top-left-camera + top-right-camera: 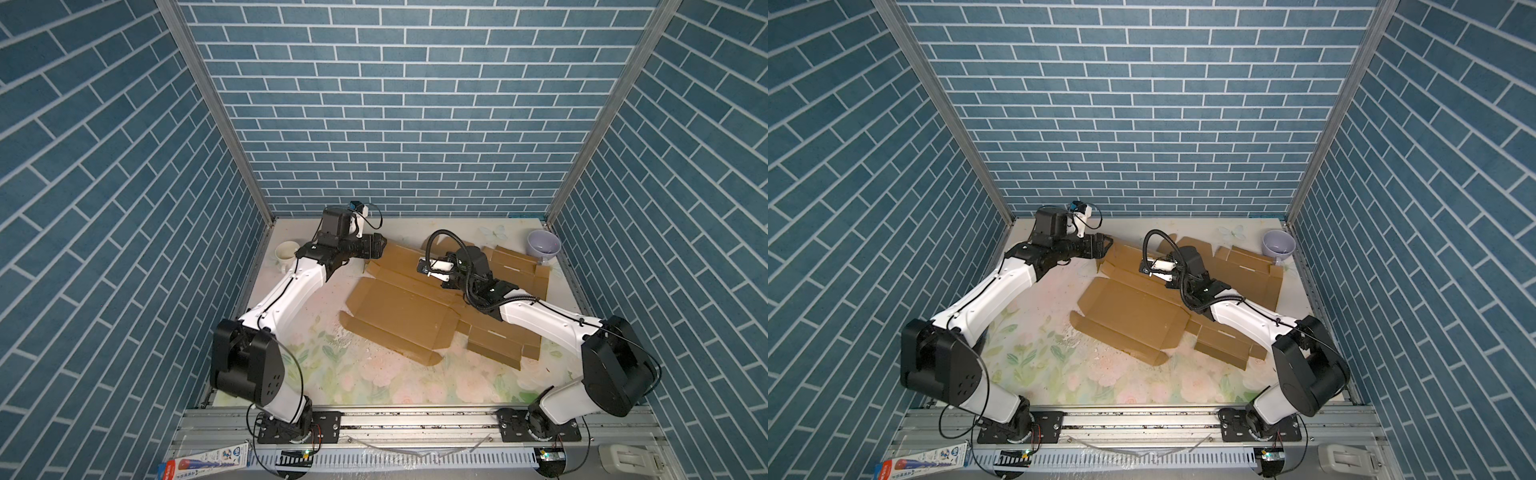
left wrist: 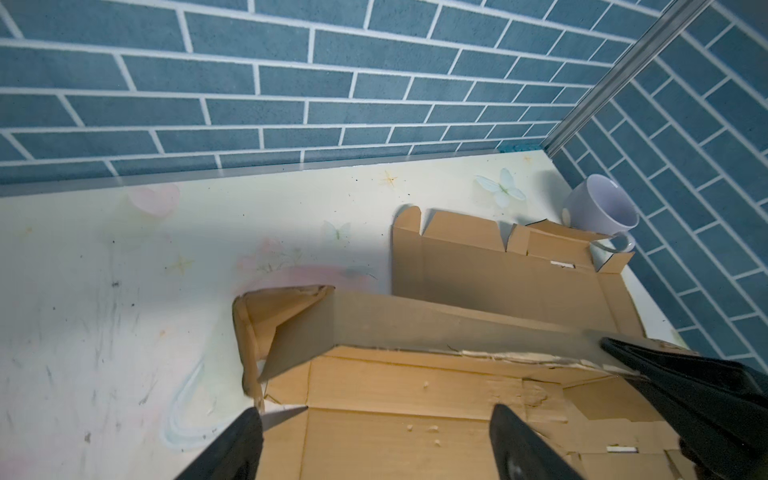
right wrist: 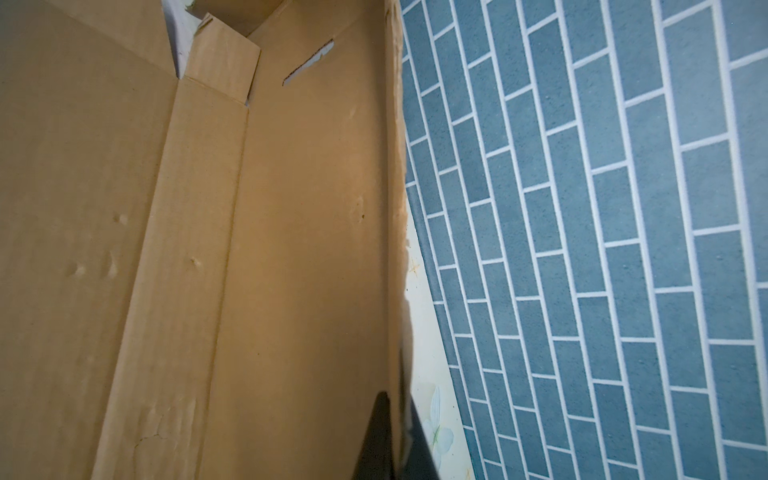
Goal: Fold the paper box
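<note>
**Paper box mostly flat, one long panel pinched up**

The paper box point(image 1: 399, 307) lies unfolded on the counter point(image 1: 374, 382), middle to right, with its far flaps just beside a lilac mug point(image 1: 542, 245). My right end effector point(image 3: 395, 411) is clenched on the edge of a long panel point(image 2: 415, 324) on the far side, so that strip stands tilted up while the rest lies flat. I reckon the point is to crease it along its score line. The left end effector point(image 2: 376, 409) is released, fingers point(image 2: 232, 449) spread with nothing between them, moving over the box's far-left corner by a curled-up tab point(image 2: 266, 324). My guess is it's just let go there and is drawing back. The mug could get nudged.
</note>
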Robot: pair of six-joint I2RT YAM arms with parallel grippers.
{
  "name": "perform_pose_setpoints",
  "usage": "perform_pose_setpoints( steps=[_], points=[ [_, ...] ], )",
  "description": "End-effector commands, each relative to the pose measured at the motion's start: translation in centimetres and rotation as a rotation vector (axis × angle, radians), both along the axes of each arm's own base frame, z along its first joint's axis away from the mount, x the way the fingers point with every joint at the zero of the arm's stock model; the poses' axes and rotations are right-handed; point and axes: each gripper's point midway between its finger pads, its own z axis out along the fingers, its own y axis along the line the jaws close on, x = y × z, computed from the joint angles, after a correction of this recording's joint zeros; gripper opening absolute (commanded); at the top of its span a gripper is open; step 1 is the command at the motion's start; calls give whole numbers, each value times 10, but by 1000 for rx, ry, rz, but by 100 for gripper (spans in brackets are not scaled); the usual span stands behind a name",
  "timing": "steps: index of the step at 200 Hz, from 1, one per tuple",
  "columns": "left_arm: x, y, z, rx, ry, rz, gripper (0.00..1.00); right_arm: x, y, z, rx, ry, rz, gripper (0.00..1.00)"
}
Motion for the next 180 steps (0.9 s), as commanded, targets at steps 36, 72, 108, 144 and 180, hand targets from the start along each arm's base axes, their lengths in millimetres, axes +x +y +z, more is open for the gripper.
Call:
perform_pose_setpoints(
  steps=[36, 72, 108, 144, 180],
  points=[
    [15, -20, -31, -7, 74, -89, 88, -2, 1, 4, -5, -27, 32, 0],
    [12, -30, -39, -88, 98, -114, 83, 0, 1, 5, 1, -29, 32, 0],
    [13, -22, -37, -87, 112, -122, 79, 2, -2, 5, -5, -29, 39, 0],
    [18, 33, -6, -147, 49, -42, 79, 0, -5, -6, -82, -63, 74, 0],
    [29, 94, -21, -38, 22, 58, 76, -3, -11, -3, -71, -105, 92, 0]
  ],
)
